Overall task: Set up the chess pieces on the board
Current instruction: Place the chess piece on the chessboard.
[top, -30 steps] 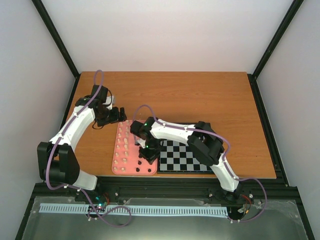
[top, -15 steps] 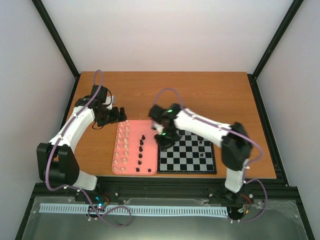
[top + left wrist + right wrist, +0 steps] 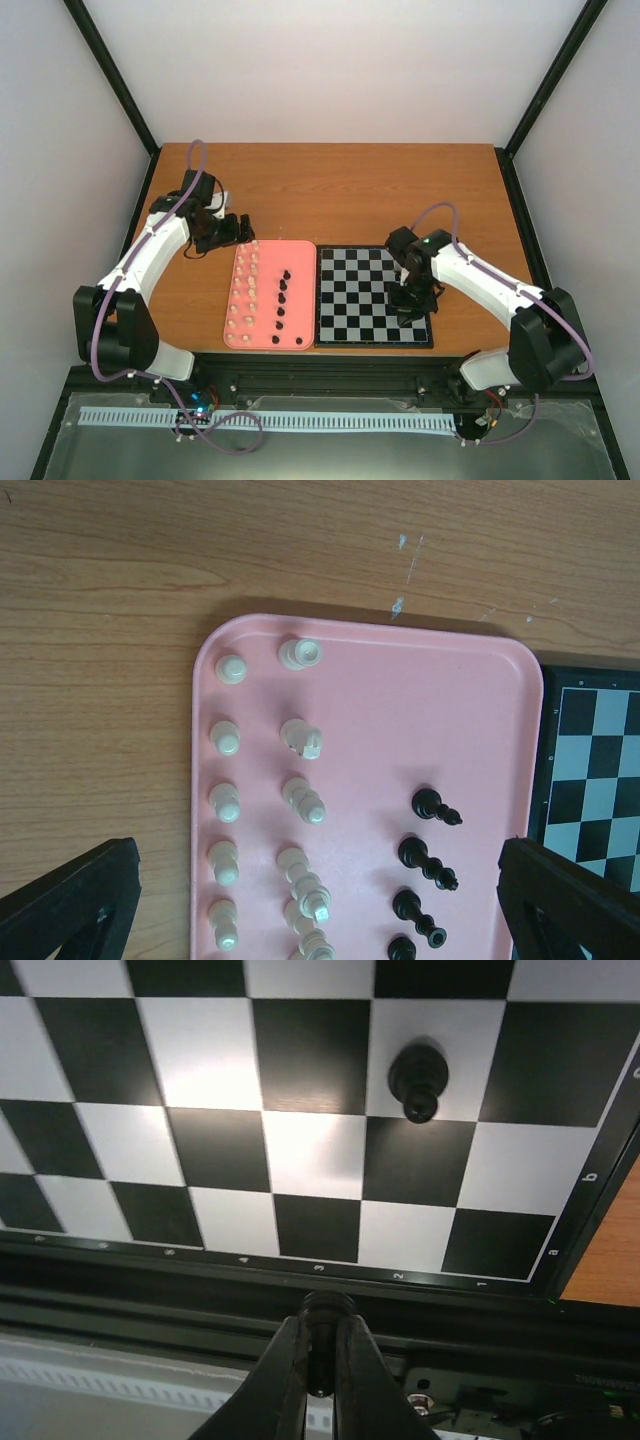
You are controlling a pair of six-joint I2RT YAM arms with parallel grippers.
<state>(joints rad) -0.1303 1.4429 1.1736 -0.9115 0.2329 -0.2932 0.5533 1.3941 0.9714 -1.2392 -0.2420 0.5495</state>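
Observation:
The chessboard point(image 3: 350, 300) lies right of the pink tray point(image 3: 265, 325). Several black pieces point(image 3: 434, 808) and cream-white pieces point(image 3: 302, 800) stand on the tray. My right gripper point(image 3: 410, 305) hovers over the board's right side, shut on a black chess piece point(image 3: 322, 1325) pinched between its fingers. One black piece point(image 3: 418, 1078) stands on a white square of the board point(image 3: 310, 1150). My left gripper point(image 3: 232, 230) is open and empty, just beyond the tray's far left corner; its fingers point(image 3: 70, 905) frame the tray point(image 3: 370, 700).
The brown wooden table point(image 3: 400, 190) extends behind the tray and board. A black metal frame rail point(image 3: 330, 375) runs along the near edge just below the board. White walls enclose the cell.
My right arm has swung from the pink tray rightward across the board with a black piece in its jaws. The left arm has not moved.

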